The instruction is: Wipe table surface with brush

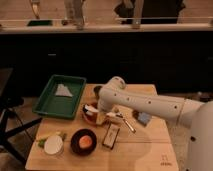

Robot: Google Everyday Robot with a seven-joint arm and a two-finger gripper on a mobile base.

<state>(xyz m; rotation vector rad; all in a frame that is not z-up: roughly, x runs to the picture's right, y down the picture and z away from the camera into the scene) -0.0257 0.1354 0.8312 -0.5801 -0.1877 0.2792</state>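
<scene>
The table surface (145, 150) is a light tan wooden top with faint plank seams. My white arm reaches in from the right, and its gripper (105, 115) hangs low at the right rim of a reddish-brown bowl (89, 118). A small slim thing with a whitish end and a dark part, which looks like the brush (91, 109), lies in the bowl right next to the gripper. The arm hides where the two meet, so I cannot tell whether the gripper holds it.
A green tray (52, 102) holding a pale cloth sits at the back left. In front are a dark plate with an orange piece (84, 141), a white disc (53, 145), and a dark block with a pale centre (111, 135). A thin metallic utensil (126, 122) and a blue-grey object (144, 118) lie to the right.
</scene>
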